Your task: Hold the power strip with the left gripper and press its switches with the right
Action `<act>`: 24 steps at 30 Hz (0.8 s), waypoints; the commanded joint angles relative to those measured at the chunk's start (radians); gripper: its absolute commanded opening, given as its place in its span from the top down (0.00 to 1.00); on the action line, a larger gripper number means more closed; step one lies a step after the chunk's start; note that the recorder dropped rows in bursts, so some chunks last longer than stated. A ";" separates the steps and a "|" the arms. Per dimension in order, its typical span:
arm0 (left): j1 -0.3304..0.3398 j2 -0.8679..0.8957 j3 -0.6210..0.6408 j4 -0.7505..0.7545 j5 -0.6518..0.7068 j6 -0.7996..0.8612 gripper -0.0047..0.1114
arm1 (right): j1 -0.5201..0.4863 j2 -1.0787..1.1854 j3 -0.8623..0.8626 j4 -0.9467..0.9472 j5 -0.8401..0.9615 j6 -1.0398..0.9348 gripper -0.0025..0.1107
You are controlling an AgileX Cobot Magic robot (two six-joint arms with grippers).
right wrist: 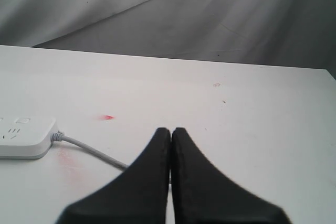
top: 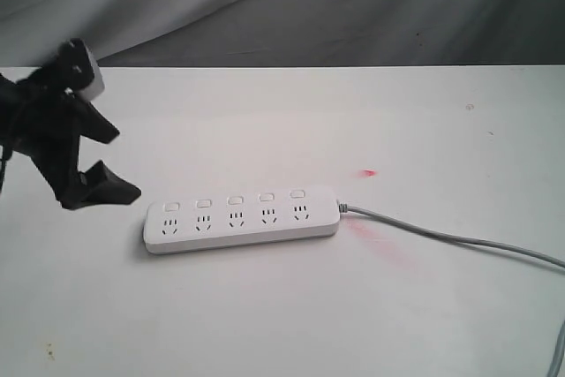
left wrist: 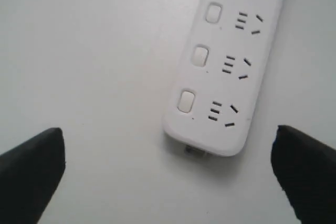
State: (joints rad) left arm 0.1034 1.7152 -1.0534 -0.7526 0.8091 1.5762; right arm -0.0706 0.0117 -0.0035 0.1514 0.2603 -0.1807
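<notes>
The white power strip (top: 241,218) lies flat on the white table, its grey cable (top: 450,237) running off to the right. Its row of small white switches (top: 234,202) sits above the outlets. My left gripper (top: 113,162) hovers open just left of the strip's free end, touching nothing. The left wrist view shows that rounded end (left wrist: 220,82) ahead of and between the wide-apart black fingers (left wrist: 31,166). My right gripper (right wrist: 171,131) is shut on nothing, well away from the strip's cable end (right wrist: 23,137); it does not show in the exterior view.
A small red mark (top: 369,172) and a pinkish smear (top: 384,245) lie on the table (top: 265,315) near the strip's cable end. A grey cloth backdrop (top: 353,6) hangs behind the table's far edge.
</notes>
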 commanded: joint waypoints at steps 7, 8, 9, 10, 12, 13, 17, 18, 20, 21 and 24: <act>-0.004 -0.418 -0.004 0.027 -0.043 -0.347 0.42 | -0.009 -0.007 0.003 -0.010 0.001 0.003 0.98; -0.004 -0.455 -0.004 0.017 -0.041 -0.357 0.52 | -0.009 -0.007 0.003 -0.010 0.001 0.003 0.98; -0.004 -0.484 -0.004 0.004 -0.030 -0.375 0.61 | -0.009 -0.007 0.003 -0.010 0.001 0.003 0.98; -0.004 -0.520 -0.004 -0.015 -0.018 -0.377 0.71 | -0.009 -0.007 0.003 -0.010 0.001 0.003 0.98; -0.004 -0.587 -0.004 -0.065 0.006 -0.377 0.90 | -0.009 -0.007 0.003 -0.010 0.001 0.003 0.98; -0.004 -0.612 -0.004 -0.089 0.013 -0.377 0.97 | -0.009 -0.007 0.003 -0.010 0.001 0.003 0.98; -0.004 -0.722 -0.004 -0.159 0.032 -0.372 0.95 | -0.009 -0.007 0.003 -0.010 0.001 0.003 0.98; -0.004 -0.749 -0.004 -0.159 0.032 -0.372 0.95 | -0.009 -0.007 0.003 -0.010 0.001 0.003 0.98; -0.004 -0.798 -0.004 -0.159 0.032 -0.377 0.95 | -0.009 -0.007 0.003 -0.010 0.001 0.003 0.98; -0.004 -0.821 -0.004 -0.156 0.032 -0.377 0.95 | -0.009 -0.007 0.003 -0.010 0.001 0.003 0.98; -0.004 -0.875 -0.004 -0.106 0.002 -0.377 0.95 | -0.009 -0.007 0.003 -0.010 0.001 0.003 0.98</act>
State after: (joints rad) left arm 0.1034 0.8900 -1.0534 -0.8915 0.8362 1.2138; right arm -0.0706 0.0117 -0.0035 0.1514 0.2603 -0.1807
